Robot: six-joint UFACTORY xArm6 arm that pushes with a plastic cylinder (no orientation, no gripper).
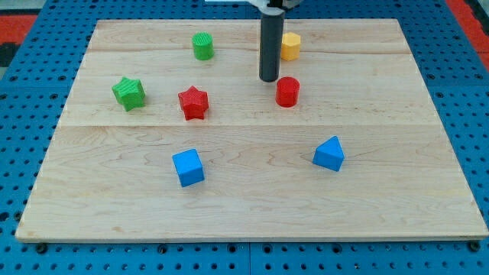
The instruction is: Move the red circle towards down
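Observation:
The red circle point(287, 92) is a short red cylinder standing on the wooden board point(252, 206), right of the board's middle in its upper half. My tip point(269, 79) is the lower end of the dark rod coming down from the view's top. It sits just up and to the left of the red circle, very close to it; I cannot tell whether they touch.
A yellow block point(290, 46) sits above the red circle, just right of the rod. A green cylinder point(202, 46) is at upper left, a green star point(128, 93) at left, a red star point(193, 103) left of centre. A blue cube point(188, 167) and a blue block point(329, 154) lie lower down.

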